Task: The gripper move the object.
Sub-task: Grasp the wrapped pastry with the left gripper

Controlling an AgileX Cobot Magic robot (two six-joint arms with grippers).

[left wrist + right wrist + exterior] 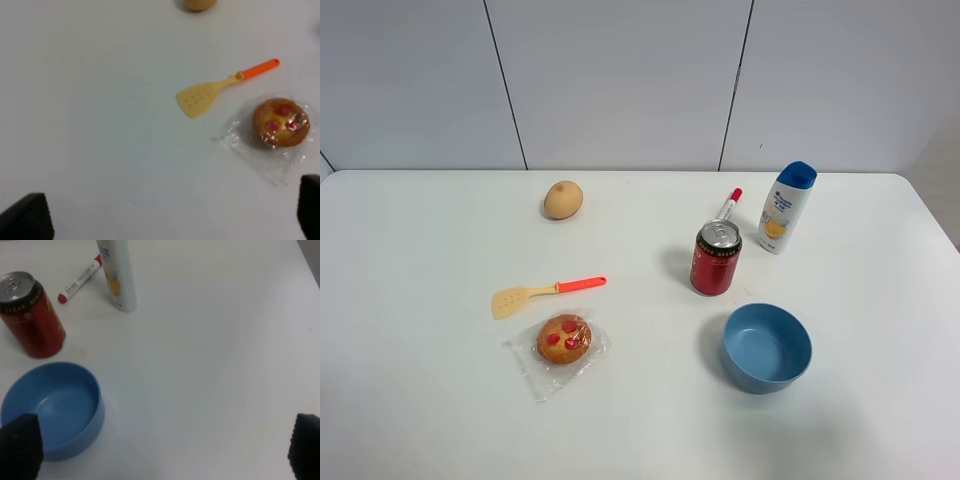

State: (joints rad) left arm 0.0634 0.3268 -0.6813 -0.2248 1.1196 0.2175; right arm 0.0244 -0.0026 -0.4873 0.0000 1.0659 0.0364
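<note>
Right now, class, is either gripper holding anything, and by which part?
Nothing is held. The left gripper and right gripper both stand open over the table; the wrapped pastry lies untouched.

We can read no word, number or brand for certain in any view. The red can [33,315] carries gold markings down its side, but they are too blurred for us to make out. The white marker [79,280] with the red cap has dark print along its barrel, too small for us to read. The white bottle [118,277] with the blue cap bears a label with a round blue badge [781,200] and a yellow picture under it. We cannot tell any lettering on it.
</note>
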